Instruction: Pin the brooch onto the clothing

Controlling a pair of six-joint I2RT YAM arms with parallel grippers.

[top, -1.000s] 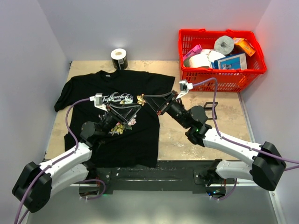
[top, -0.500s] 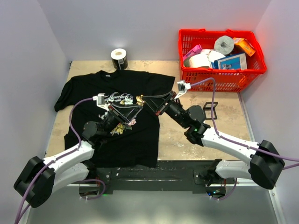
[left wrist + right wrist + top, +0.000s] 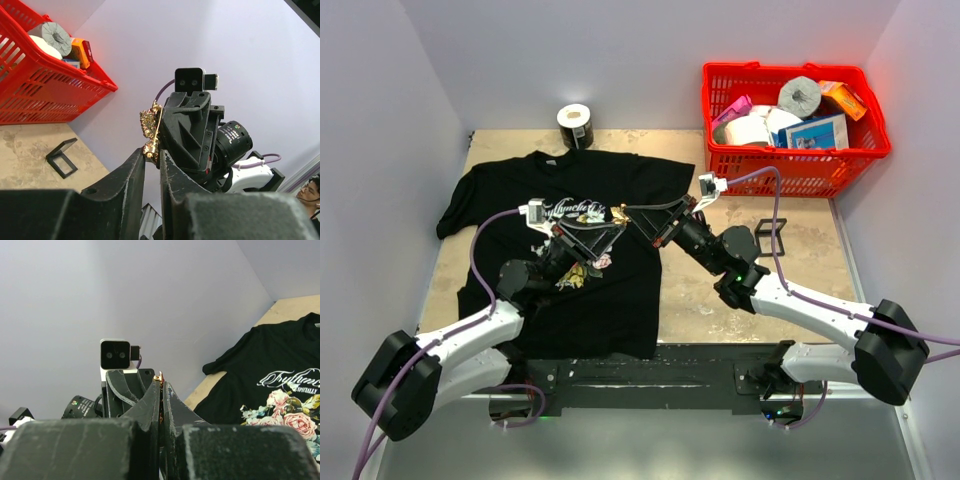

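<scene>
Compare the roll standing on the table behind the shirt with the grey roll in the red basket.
The roll on the table is white on top with a dark side; the grey roll is grey all over. The table roll stands alone, upright on its flat end, near the collar of the T-shirt; the grey one lies tilted on other items in the red basket. Both are round with a hole in the middle.

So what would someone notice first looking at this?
Probably the two arms meeting tip to tip above the black T-shirt, with the right gripper pinching the brooch and the left gripper still closing on it, a tiny gold-glinting piece between them. After that, the bright red basket full of clutter at the far right.
</scene>
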